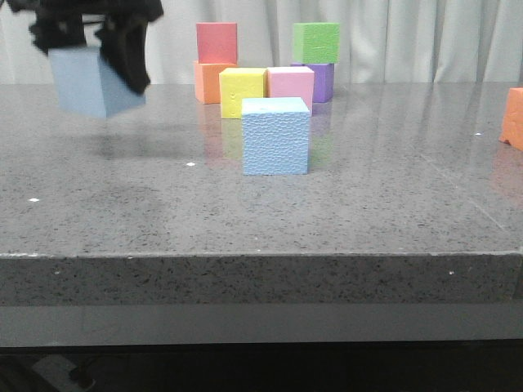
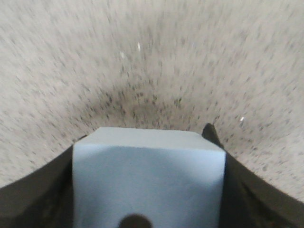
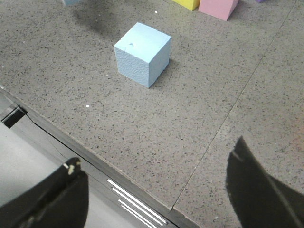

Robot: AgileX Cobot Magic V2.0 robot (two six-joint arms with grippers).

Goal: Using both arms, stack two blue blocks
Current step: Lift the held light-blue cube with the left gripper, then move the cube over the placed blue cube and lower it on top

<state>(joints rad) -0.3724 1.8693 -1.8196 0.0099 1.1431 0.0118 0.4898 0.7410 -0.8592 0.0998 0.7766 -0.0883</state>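
My left gripper (image 1: 94, 49) is shut on a pale blue block (image 1: 91, 82) and holds it in the air above the far left of the table. In the left wrist view the block (image 2: 148, 183) fills the space between the black fingers (image 2: 237, 185). The second blue block (image 1: 275, 135) stands on the table near the middle, to the right of the held one and lower. It also shows in the right wrist view (image 3: 142, 53). My right gripper (image 3: 156, 178) is open and empty, above the table's front edge, out of the front view.
A cluster of coloured cubes stands behind the middle block: yellow (image 1: 242, 91), pink (image 1: 291, 86), orange (image 1: 208, 82), red (image 1: 216, 42), purple (image 1: 323, 80), green (image 1: 315, 42). An orange block (image 1: 513, 118) sits at the right edge. The table's front edge (image 3: 95, 161) lies below my right gripper.
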